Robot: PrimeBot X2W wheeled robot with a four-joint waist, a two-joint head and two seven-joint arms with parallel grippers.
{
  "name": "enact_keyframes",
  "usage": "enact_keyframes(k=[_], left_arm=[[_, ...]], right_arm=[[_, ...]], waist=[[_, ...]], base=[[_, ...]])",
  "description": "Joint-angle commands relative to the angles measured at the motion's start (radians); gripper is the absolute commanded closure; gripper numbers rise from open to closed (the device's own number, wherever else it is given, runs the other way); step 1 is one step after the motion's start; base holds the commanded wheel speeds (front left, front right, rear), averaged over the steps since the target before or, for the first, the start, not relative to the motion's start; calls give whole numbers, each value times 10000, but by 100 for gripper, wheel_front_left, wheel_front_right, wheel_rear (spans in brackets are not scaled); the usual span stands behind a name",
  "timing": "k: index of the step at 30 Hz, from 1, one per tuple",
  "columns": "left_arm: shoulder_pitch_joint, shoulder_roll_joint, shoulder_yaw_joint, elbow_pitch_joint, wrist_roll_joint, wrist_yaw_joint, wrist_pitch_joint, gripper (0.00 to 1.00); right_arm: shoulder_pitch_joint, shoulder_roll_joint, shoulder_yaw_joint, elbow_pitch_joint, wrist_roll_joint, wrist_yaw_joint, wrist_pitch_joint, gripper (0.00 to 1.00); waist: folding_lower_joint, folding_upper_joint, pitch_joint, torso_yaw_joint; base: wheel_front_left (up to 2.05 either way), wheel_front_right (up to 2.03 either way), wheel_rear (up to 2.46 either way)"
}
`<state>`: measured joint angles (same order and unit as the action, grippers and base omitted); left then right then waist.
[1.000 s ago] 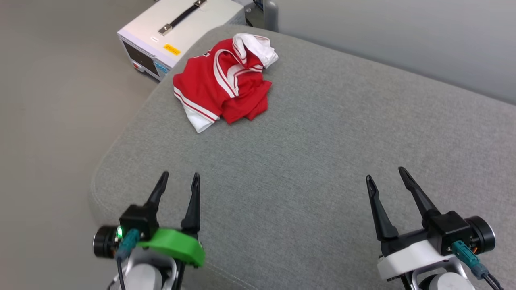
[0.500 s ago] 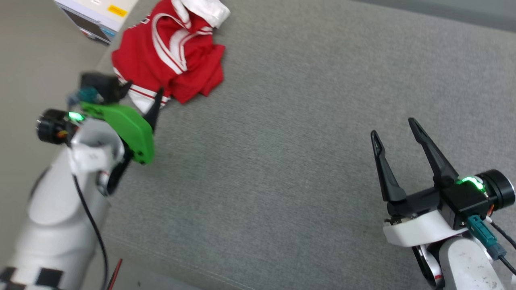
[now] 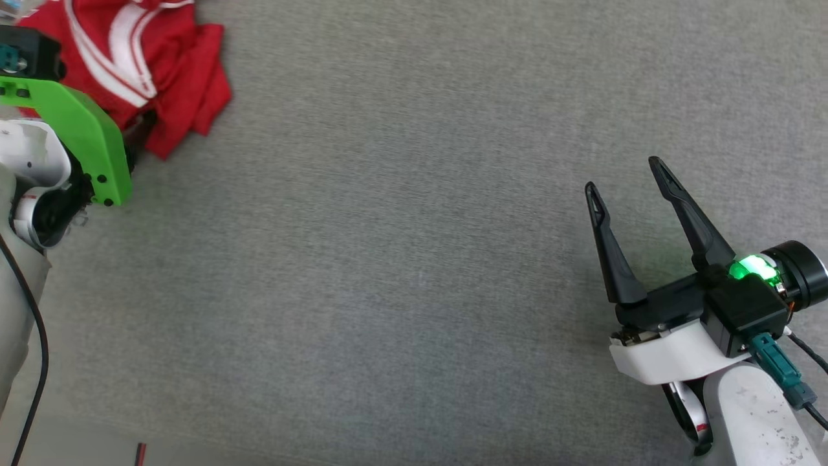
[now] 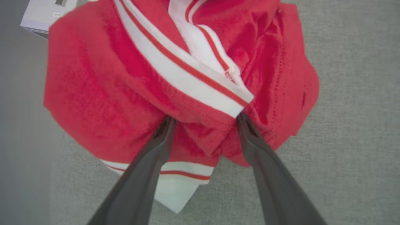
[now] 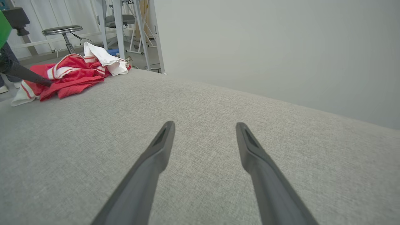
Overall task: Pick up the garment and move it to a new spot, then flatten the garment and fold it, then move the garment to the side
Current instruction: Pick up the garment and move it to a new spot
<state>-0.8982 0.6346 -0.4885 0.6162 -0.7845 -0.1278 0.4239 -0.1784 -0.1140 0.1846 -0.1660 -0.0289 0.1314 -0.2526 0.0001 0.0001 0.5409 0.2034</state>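
The head view had the crumpled red-and-white jersey T-shirt (image 3: 162,58) at the far left of the grey fabric cushion (image 3: 401,272), well apart from the right gripper (image 3: 623,175), jaws gaping empty. In the left wrist view the left gripper (image 4: 205,118) stood spread, tips against the shirt's folds (nothing pinched). The right wrist view put it upper left.

The head view has swung, so the garment (image 3: 162,71) now lies in its top left corner instead of near the top middle. The left gripper (image 4: 205,118) has left its rest place at the lower left and reached out to the garment. Its spread jaws now straddle a bunched red fold, fingertips (image 4: 165,128) against the cloth. A green light (image 3: 750,268) now glows on the right gripper (image 3: 623,174).
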Motion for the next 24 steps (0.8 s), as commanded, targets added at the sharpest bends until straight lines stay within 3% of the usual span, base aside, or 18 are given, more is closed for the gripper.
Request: enact_keyframes(k=[1,7,8,9,15,16,19,20,24], left_arm=[[-234,84,-107,127,-154,-28,10,0],[-181,43,-805,581,-727,-28,275,2],[-137,11,-939,605,-885,-28,356,69],[-107,-3,-1044,597,-998,-28,378,100],[-107,79,-1391,717,-1255,-28,-444,100],[-192,149,-1365,942,-1112,-28,-1402,100],[-230,172,-1389,1153,-895,-28,-2271,100],[-271,194,-1425,1343,-625,-28,-3045,100],[-340,166,-1421,1383,-336,31,-3936,100]], right_arm=[[-167,-57,10,-73,-60,-7,-92,0],[-102,-104,-7,-84,-94,-7,-92,0],[-87,-99,-14,-78,-112,-7,-92,0],[-68,-91,-20,-72,-127,-7,-92,0],[39,-67,-46,36,-154,-7,-92,0],[82,-46,-38,122,-123,-7,-92,0],[175,9,-78,228,-69,-7,-92,0],[277,84,-133,320,-23,-7,-92,0],[432,208,-280,422,58,-7,-92,0]], waist=[[-1,-1,566,-577],[-1,-1,567,-627],[-1,-1,539,-620],[-1,-1,508,-614],[-1,-1,137,-527],[-1,-1,-215,-506],[-1,-1,-667,-479],[-1,-1,-1147,-475],[-1,-1,-1775,-471]], base=[[0,0,0],[0,0,0],[0,0,0],[0,0,0],[0,0,0],[0,0,0],[0,0,0],[0,0,0],[0,0,0]])
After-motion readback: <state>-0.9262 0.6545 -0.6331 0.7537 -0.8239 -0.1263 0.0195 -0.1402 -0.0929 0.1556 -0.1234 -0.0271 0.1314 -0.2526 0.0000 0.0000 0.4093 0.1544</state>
